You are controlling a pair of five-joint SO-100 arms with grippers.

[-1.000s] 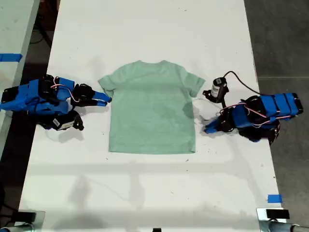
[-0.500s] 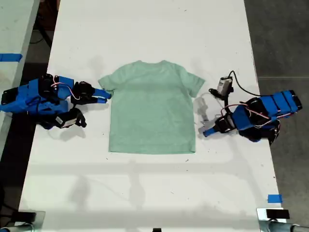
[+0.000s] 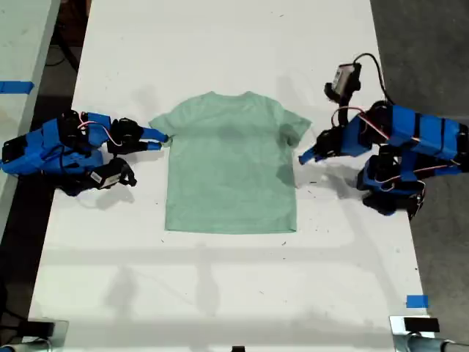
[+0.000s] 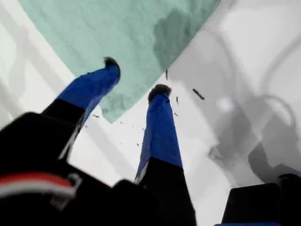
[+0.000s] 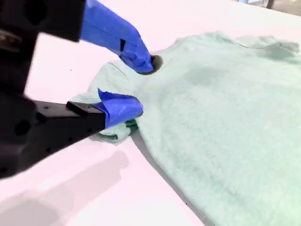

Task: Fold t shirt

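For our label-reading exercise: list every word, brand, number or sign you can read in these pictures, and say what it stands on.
None can be read.
The t shirt is plain, with only a faint darker smudge.
The blue tape on the table is blank.
The arms show no legible print.

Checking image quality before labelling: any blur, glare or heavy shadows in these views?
Exterior view: sharp, soft arm shadows on the table. First wrist view: blurred, heavy shadows beside the t-shirt. Second wrist view: table washed out, near arm parts soft.
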